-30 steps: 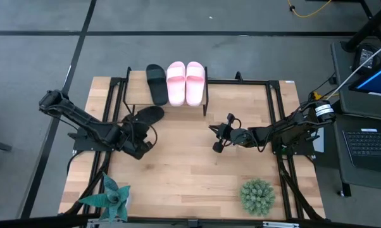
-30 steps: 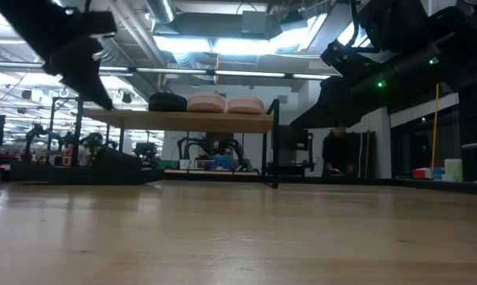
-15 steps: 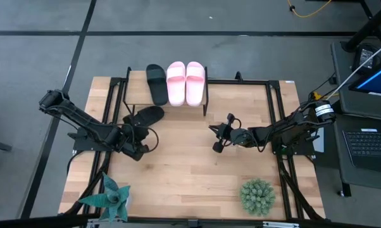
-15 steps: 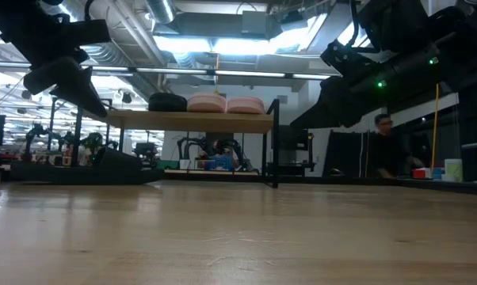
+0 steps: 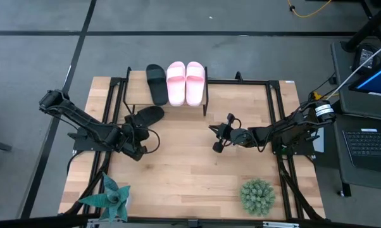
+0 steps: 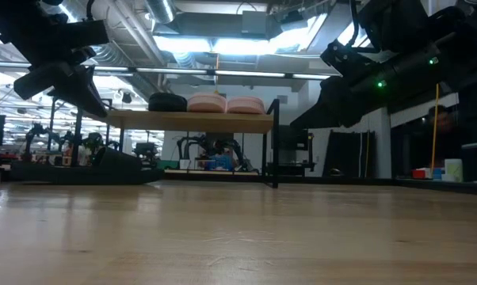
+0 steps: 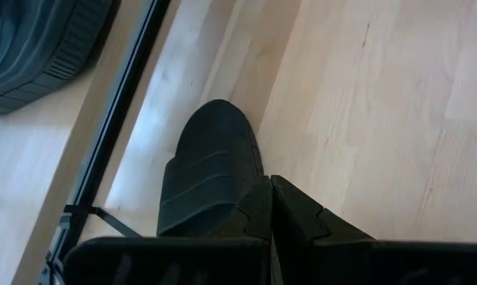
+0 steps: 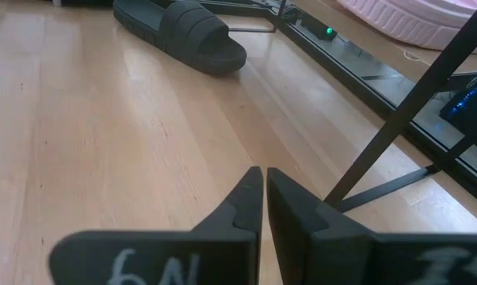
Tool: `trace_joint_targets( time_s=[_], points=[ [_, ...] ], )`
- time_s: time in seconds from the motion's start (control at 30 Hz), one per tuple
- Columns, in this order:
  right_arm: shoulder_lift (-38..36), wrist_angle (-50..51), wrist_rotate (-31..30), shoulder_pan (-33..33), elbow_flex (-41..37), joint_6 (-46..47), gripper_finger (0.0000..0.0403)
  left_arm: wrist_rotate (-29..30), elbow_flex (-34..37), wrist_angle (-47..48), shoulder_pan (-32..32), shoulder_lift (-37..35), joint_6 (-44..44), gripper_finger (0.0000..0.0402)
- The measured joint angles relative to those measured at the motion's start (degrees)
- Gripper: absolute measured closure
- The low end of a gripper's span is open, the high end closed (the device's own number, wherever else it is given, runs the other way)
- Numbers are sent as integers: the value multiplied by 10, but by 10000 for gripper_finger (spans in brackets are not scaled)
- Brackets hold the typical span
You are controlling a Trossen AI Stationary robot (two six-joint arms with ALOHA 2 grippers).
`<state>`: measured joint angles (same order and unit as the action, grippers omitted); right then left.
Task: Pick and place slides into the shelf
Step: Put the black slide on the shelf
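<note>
The shelf point(image 5: 135, 85) stands at the table's far edge. On its plank lie one black slide point(image 5: 157, 83) and the pink pair point(image 5: 186, 83), all sole down; they show too in the low view point(image 6: 211, 103). The second black slide point(image 5: 146, 116) lies sole down on the table in front of the shelf, also seen in the left wrist view point(image 7: 211, 170). My left gripper point(image 5: 140, 136) hangs shut in the air just near of this slide point(image 6: 72, 79). My right gripper point(image 5: 217, 136), shut, waits above the table's middle right.
Two potted plants stand at the near edge: a spiky one point(image 5: 111, 197) on the left, a round one point(image 5: 257, 195) on the right. The shelf's black leg point(image 8: 397, 127) rises close before my right gripper. Bare plank point(image 5: 135, 85) shows left of the shelved black slide.
My left gripper has kept its height above the table and tipped from pointing steeply down toward a more level pose, staying shut. The black slide on the table has kept its place.
</note>
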<state>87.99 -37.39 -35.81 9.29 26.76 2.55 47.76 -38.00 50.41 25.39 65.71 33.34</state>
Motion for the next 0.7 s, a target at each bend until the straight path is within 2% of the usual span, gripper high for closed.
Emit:
trace_joint_targets(
  time_s=[0.33, 0.53, 0.7],
  points=[
    [0, 0, 0, 0, 0, 0, 379, -4, 0, 1, 0, 0, -4, 401],
    [0, 0, 0, 0, 0, 0, 379, -22, 0, 1, -24, 5, -5, 401],
    [0, 0, 0, 0, 0, 2, 379, -20, 0, 13, -52, 27, -11, 368]
  ],
)
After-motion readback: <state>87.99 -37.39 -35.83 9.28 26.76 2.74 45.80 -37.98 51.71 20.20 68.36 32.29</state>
